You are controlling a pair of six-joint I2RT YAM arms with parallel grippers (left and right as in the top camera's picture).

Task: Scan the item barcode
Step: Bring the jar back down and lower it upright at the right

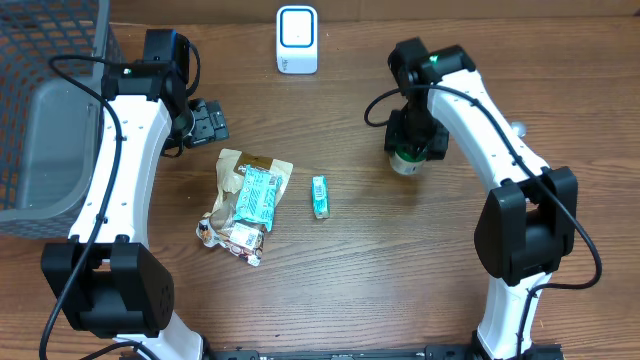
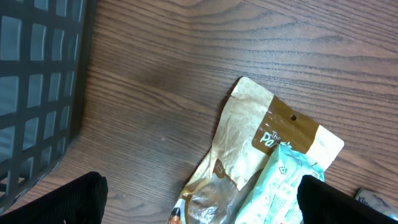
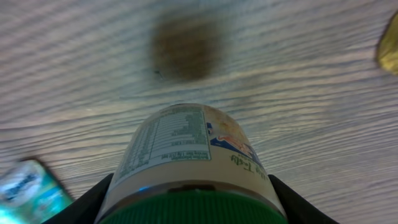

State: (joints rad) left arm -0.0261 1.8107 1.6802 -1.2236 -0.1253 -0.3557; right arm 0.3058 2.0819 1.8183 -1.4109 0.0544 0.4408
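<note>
A white jar with a green lid [image 1: 405, 160] is clamped between the fingers of my right gripper [image 1: 412, 138], right of the table's middle. In the right wrist view the jar [image 3: 186, 146] points away from the camera with its nutrition label up, and the right gripper [image 3: 189, 208] is shut on it just below the lid. No barcode shows on the jar. The white scanner with a blue window [image 1: 297, 38] stands at the back centre. My left gripper [image 1: 208, 122] is open at the back left, over the top end of a brown snack bag [image 2: 249, 134].
A pile of snack bags [image 1: 245, 200] lies left of centre, with a small teal pack [image 1: 320, 196] beside it. A grey plastic basket [image 1: 50, 100] fills the left edge, close to the left arm. The teal pack [image 3: 28, 190] also shows low left under the jar.
</note>
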